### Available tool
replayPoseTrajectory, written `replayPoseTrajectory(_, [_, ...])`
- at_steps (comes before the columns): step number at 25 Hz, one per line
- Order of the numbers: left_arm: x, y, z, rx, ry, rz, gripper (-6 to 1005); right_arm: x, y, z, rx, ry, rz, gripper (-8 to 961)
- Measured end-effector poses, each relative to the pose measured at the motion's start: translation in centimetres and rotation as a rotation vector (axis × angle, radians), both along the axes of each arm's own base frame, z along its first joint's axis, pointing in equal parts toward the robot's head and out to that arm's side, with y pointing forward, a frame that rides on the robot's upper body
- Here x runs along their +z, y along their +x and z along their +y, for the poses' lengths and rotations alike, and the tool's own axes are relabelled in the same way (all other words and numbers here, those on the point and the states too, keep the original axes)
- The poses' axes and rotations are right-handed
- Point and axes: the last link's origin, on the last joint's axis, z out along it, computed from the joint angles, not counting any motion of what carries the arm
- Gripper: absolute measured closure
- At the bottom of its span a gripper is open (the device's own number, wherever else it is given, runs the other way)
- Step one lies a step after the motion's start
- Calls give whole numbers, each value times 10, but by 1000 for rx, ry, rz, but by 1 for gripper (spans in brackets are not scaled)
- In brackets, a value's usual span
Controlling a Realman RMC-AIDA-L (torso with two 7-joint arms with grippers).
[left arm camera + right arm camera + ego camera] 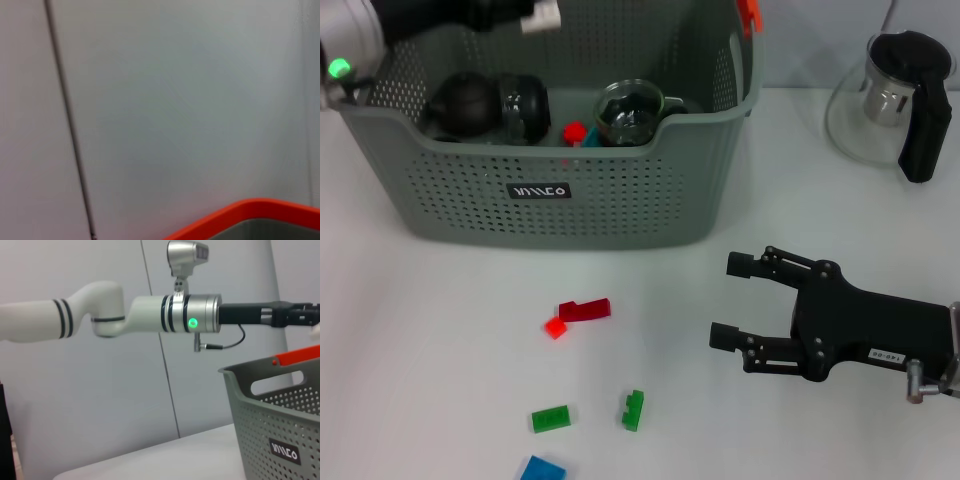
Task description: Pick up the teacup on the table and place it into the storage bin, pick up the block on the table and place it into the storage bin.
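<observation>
Five small blocks (584, 310) lie scattered on the tabletop (420, 340) before the storage bin (560, 190), where the right gripper (725, 300), fingers open and empty, should descend squarely over one, while the left gripper (540, 15), fingers unreadable, hovers above the bin.

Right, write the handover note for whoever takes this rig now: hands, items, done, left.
Right hand: open, empty, low over the table to the right of the loose blocks.
Left hand: up over the storage bin; its grip state cannot be read.
In the bin: a dark teapot, a glass teacup and a small red block.
On the table: dark red block, small red block, two green blocks, blue block. A glass kettle stands far right.
Done: teacup binned. Left: the table blocks.
</observation>
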Motion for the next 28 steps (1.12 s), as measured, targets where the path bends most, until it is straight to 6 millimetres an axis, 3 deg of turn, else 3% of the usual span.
replayPoseTrajectory(3, [-16,-5,4,-48,43,186,111,0,0,1,-4,6,1,43])
replayPoseTrajectory(10, [-23,-5,7,-88,87,302,122,1,-1,2,0,6,1,43])
replayPoseTrajectory(16, [-3,-5,7,-10,57,39,121,1,2,0,-8,7,0,43])
replayPoseTrajectory(20, [0,-8,-3,28,-11,-140,121,1,1,1,-9,7,2,43])
replayPoseTrajectory(23, [0,-13,-15,37,-99,-299,122,1,0,1,-7,7,2,43])
replayPoseTrajectory(28, [12,-16,-54,-102,-262,-544,122,1,-1,2,-4,8,4,43])
